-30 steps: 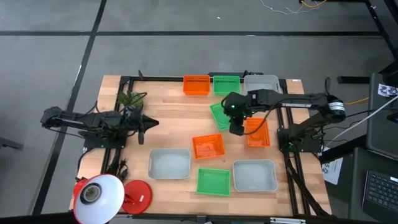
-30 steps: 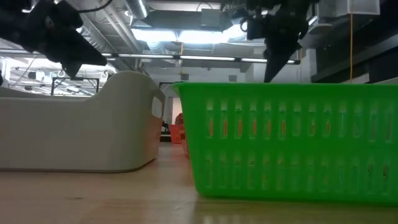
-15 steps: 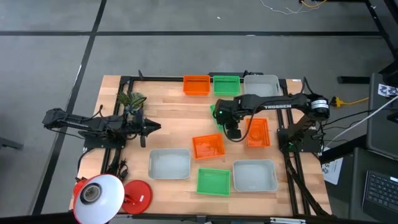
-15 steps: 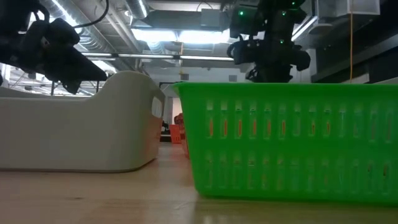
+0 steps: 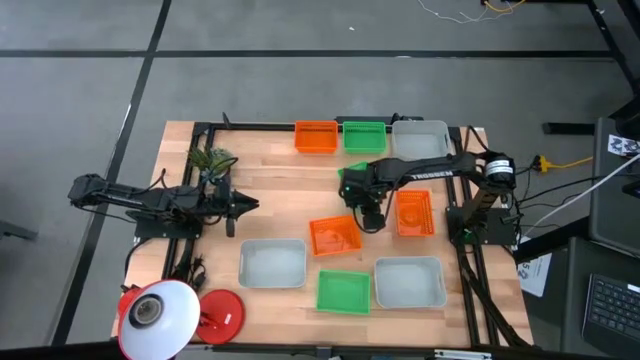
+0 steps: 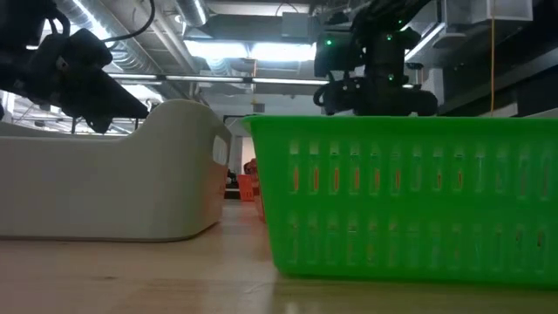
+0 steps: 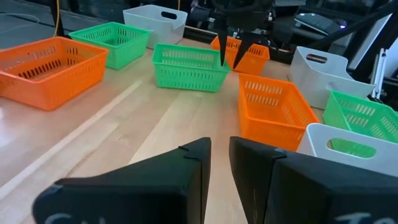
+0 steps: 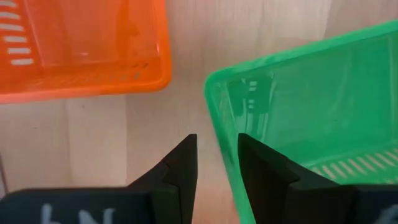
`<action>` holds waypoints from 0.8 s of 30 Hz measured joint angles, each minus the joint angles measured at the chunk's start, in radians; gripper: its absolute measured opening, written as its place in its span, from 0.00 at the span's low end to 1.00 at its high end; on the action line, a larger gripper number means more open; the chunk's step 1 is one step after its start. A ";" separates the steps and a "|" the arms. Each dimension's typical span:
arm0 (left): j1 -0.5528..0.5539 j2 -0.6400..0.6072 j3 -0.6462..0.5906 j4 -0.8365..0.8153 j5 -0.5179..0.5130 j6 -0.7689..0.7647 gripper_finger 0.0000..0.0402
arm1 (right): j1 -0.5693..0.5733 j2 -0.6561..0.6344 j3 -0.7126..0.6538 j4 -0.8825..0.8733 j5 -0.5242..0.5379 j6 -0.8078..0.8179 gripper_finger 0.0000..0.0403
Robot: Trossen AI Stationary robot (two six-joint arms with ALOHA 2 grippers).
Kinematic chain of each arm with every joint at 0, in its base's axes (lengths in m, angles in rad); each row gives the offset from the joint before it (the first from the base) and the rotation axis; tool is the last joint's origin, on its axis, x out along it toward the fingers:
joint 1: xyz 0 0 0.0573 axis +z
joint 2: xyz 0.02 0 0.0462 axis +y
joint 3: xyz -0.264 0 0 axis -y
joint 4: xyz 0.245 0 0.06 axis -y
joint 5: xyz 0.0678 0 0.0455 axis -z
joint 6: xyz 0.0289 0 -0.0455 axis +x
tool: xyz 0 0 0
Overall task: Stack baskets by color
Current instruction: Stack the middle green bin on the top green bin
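Right wrist: green basket [image 8: 323,106] wall between right gripper [image 8: 217,163] (open).

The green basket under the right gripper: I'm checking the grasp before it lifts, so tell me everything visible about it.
The green basket is a shallow rectangular tray of bright green, slightly translucent plastic with slotted walls and a rolled rim. It sits upright on the wooden table near the middle, turned at an angle, empty. The right gripper is above one corner, its fingers straddling the rim, one inside and one outside, not visibly clamped. An orange basket lies close beside it, apart by a strip of wood.
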 joint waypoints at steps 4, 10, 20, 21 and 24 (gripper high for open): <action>0.000 0.000 0.000 -0.001 0.000 -0.001 0.13 | 0.000 -0.016 0.028 0.035 0.008 0.071 0.29; 0.000 0.000 0.000 -0.002 0.000 -0.006 0.13 | -0.001 -0.017 0.071 0.220 0.088 0.374 0.29; 0.000 0.000 0.000 -0.003 0.000 -0.006 0.13 | -0.002 0.025 0.069 0.273 0.291 0.666 0.29; 0.000 0.000 0.000 -0.003 -0.001 -0.006 0.13 | -0.002 0.028 0.068 0.270 0.292 0.683 0.29; 0.000 0.000 0.000 -0.003 -0.001 -0.003 0.13 | 0.000 0.045 0.067 0.263 0.312 0.712 0.29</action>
